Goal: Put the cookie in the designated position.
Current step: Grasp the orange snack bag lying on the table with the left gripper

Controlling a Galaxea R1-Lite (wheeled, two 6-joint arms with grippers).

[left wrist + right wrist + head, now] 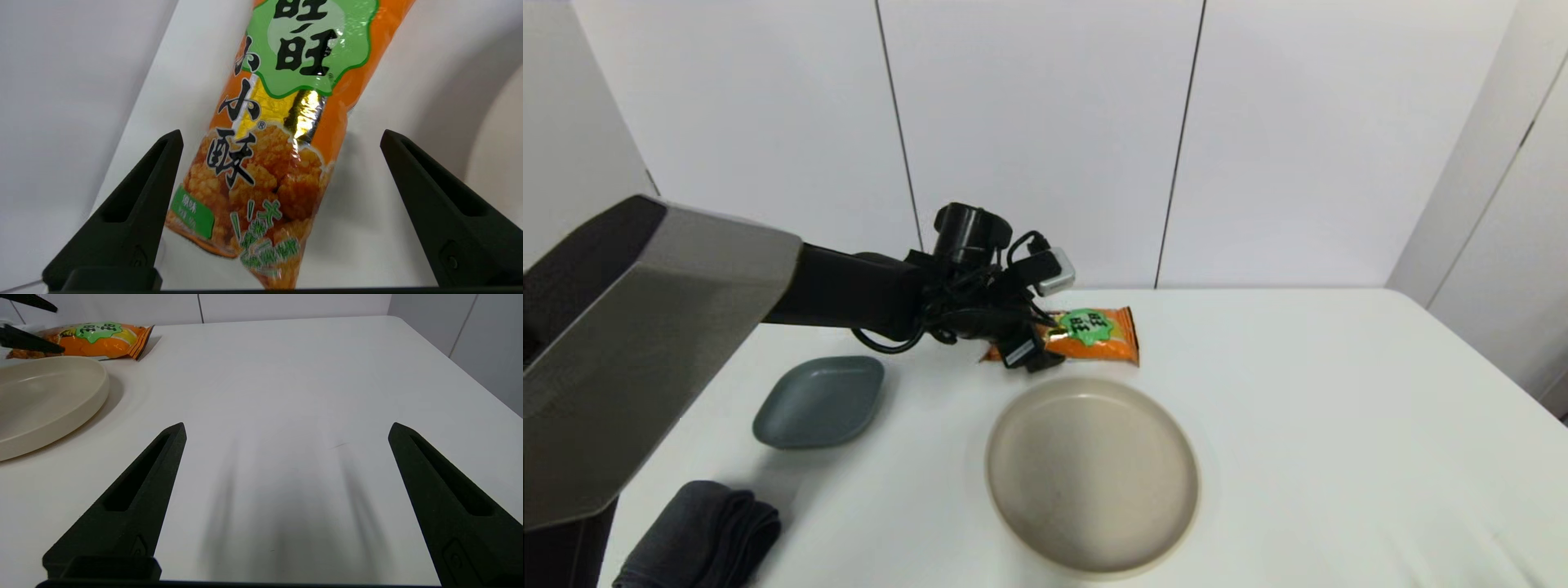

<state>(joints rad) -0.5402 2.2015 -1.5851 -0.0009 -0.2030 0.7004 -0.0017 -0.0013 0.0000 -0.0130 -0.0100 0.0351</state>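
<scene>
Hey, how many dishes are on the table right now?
2. A large round beige plate sits near the middle front of the table, just in front of the cookie. A small grey dish lies to its left. No others show.

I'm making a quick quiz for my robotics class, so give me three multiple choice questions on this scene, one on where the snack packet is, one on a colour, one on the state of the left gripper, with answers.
1. Where does the cookie packet lie?
A. on the beige plate
B. on the white table beyond the plate
C. in the grey dish

2. What colour is the starburst label on the packet?
A. green
B. blue
C. red

3. How is the left gripper?
A. shut on the packet
B. open, a finger on either side of the packet
C. parked away from the packet

Answers: 1 B, the packet rests on the white table behind the beige plate, well right of the grey dish. 2 A, the label is green on an orange packet. 3 B, the left wrist view shows gaps between both fingers and the packet.
</scene>
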